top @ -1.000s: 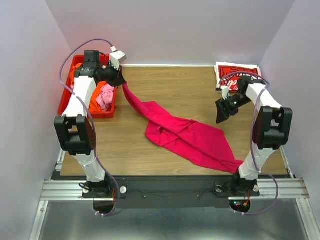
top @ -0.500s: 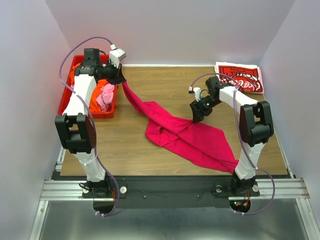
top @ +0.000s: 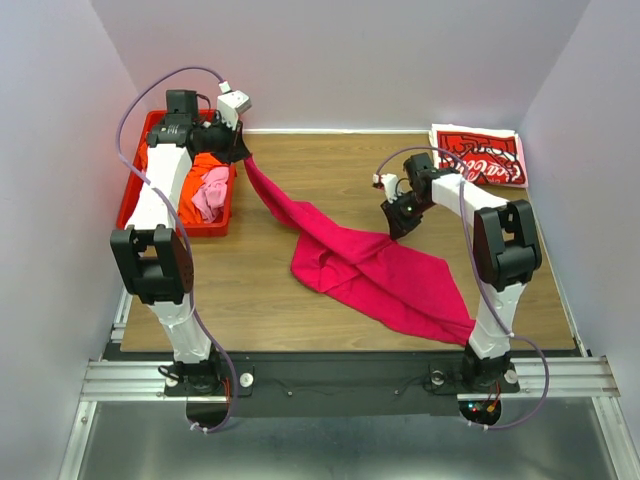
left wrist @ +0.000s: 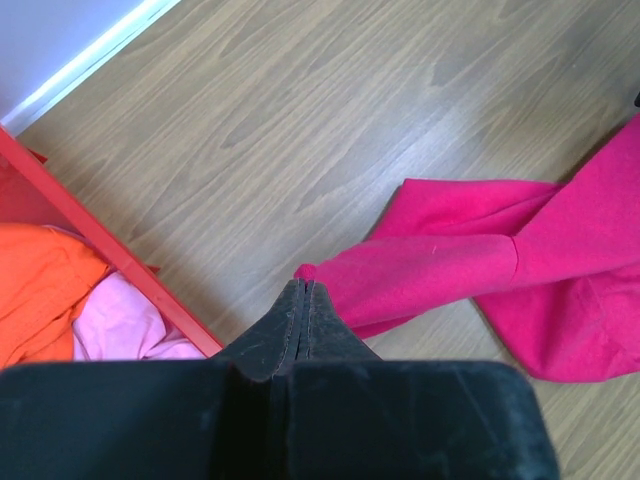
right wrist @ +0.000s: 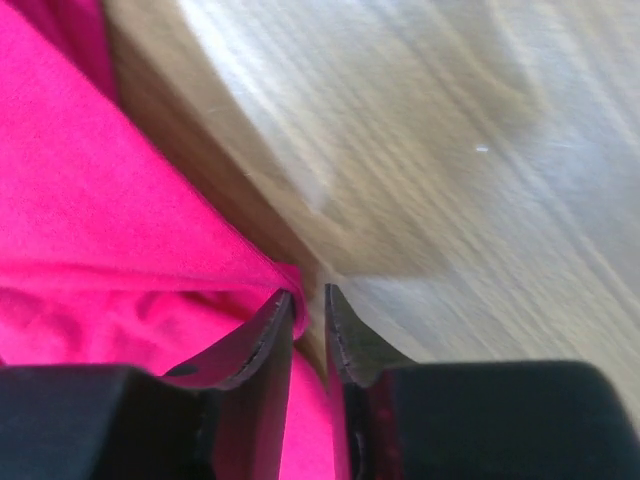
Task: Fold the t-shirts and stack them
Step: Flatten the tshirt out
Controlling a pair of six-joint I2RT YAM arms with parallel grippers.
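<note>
Overhead view, read from the arm bases outward. (a) At the near right, one end of the plain magenta-pink cloth t-shirt [top: 380, 275] reaches the near edge of the wooden desk [top: 250, 300], beside the base of my right arm. From there it runs diagonally across the middle of the desk, rumpled and unfolded, with a thick bunched fold on its left side.

(b) My right gripper [top: 398, 222] is down at the far edge of this shirt. In the right wrist view its jaws stand almost together, with only a narrow slit between them and a folded edge of the magenta-pink cloth at the tip of one finger. I cannot tell whether any cloth is caught in them.

(c) Further back on the left, my left gripper [top: 240, 152] has its jaws pressed fully together on the narrow far end of the same shirt. That end is held raised off the desk, so the cloth slopes down from it.

(d) Just left of that gripper sits the red plastic rectangular bin [top: 128, 205], which holds a crumpled orange cloth t-shirt [top: 210, 162] and a light pink cloth t-shirt [top: 210, 192].

(e) In the far right corner, well apart from the others, the red-and-white t-shirt with Coca-Cola script print [top: 480, 155] lies flat on the desk.
</note>
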